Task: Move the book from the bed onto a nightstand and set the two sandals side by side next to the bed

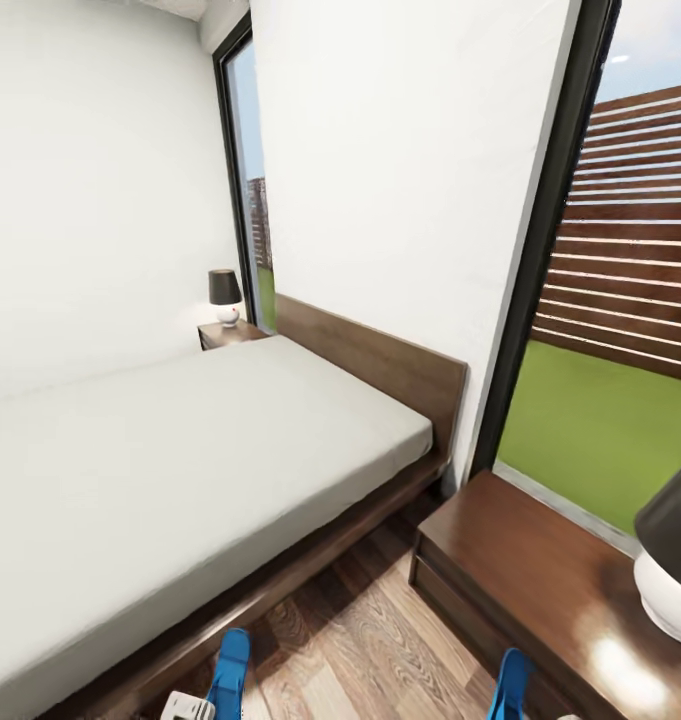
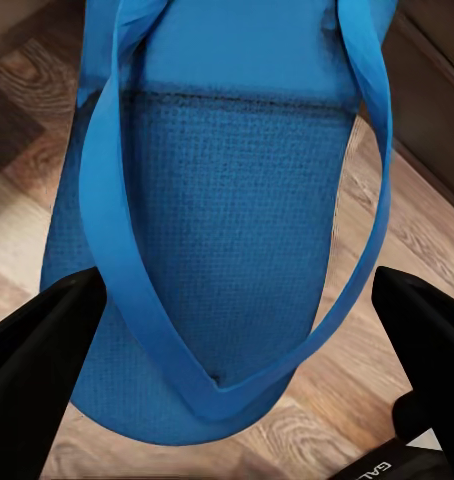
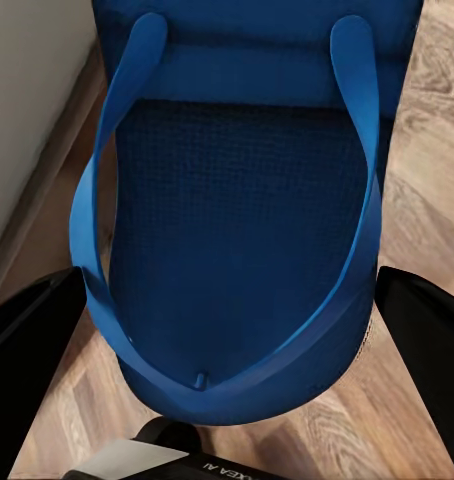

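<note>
My left gripper [image 2: 232, 300] is shut on a bright blue sandal [image 2: 227, 200], its black fingers pressing the strap's two sides above the plank floor. My right gripper [image 3: 230, 295] is shut on the other sandal [image 3: 237, 200] the same way. In the head view both sandals [image 1: 228, 665] [image 1: 510, 685] stand up at the lower edge, between the bed [image 1: 180, 450] and the near nightstand [image 1: 540, 580]. The pale mattress is bare where it shows. A second nightstand [image 1: 230, 333] stands at the bed's far side. The book is out of view.
A white-based lamp with a dark shade [image 1: 670, 570] stands on the near nightstand, and a similar lamp [image 1: 224, 296] on the far one. A strip of wood floor [image 1: 380, 620] runs between bed frame and nightstand. Tall windows [image 1: 620, 300] show grass and a slatted fence.
</note>
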Robot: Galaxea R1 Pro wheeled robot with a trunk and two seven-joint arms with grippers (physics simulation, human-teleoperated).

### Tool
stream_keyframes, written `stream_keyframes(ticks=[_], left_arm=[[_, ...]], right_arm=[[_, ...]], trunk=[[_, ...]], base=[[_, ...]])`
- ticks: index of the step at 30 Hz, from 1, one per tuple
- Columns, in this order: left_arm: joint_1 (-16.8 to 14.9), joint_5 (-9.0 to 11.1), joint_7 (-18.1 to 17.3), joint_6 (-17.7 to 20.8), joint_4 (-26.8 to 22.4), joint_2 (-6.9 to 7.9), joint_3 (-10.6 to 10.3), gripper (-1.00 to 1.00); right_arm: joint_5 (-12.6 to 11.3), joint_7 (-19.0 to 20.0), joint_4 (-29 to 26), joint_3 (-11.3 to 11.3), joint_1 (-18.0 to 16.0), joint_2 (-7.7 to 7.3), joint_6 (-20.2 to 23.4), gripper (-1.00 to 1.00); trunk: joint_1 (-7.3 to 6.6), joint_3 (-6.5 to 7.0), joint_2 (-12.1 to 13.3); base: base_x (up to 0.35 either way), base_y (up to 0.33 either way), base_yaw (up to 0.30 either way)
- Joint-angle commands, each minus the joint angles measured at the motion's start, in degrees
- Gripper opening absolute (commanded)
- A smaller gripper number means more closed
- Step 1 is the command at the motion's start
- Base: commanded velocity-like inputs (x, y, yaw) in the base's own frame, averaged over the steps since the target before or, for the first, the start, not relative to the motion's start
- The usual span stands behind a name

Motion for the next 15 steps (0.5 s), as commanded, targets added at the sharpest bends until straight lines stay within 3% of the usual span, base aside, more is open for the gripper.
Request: stream_keyframes(ticks=[1, 15], left_arm=[[-0.1, -0.6, -0.1, -0.3, 0.1, 0.0, 0.5, -1.0], [-0.1, -0.6, -0.1, -0.3, 0.1, 0.0, 0.5, -1.0]], right_arm=[[0.0, 0.2, 0.0, -0.3, 0.0, 0.04, 0.3, -1.0], [0.0, 0.3, 0.0, -0.3, 0.0, 0.12, 0.3, -1.0]], trunk=[[0.0, -0.06, 0.0], [0.0, -0.06, 0.0]], base=[[0.0, 0.0, 0.269], [0.0, 0.0, 0.27]])
